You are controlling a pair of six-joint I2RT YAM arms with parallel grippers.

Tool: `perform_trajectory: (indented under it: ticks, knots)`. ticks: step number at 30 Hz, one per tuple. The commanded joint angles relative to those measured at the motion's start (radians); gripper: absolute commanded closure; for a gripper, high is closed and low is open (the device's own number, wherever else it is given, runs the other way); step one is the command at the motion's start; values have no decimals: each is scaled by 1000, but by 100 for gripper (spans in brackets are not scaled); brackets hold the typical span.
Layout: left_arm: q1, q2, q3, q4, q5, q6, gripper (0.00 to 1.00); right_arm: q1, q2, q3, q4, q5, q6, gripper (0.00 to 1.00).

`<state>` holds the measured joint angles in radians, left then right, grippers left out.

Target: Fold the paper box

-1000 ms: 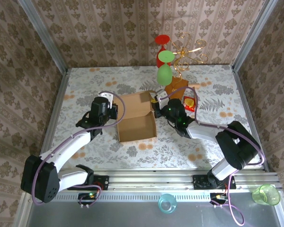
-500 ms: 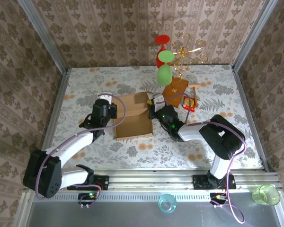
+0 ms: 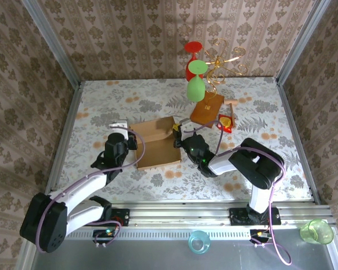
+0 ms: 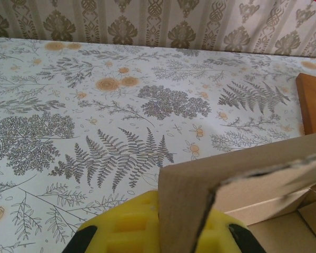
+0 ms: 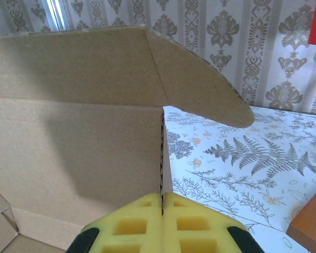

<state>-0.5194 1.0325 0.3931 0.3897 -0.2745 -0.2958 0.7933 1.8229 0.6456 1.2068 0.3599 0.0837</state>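
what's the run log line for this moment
left gripper: shut on paper box | right gripper: shut on paper box | fold: unfinished

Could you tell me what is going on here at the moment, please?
Both arms are working on the paper box in the middle of the table. The left gripper is shut on the box's left wall and the right gripper on its right wall, each pinching a cardboard edge between yellow pads. The box is only partly formed, its top open. A wooden block lies beyond it.
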Motion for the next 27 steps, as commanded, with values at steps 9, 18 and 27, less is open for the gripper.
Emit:
perform_trajectory:
  ticks: [9,18,27]
  knots:
    - [-112,-61,-129,210,36,-81,100,77,60,-64,105,57,39,100]
    - [-197,-68,-227,292,-68,-59,100,101,36,-106,103,104,37,100]
    - [-232,-88,-183,241,-168,-156,100,110,0,-132,91,109,59,100]
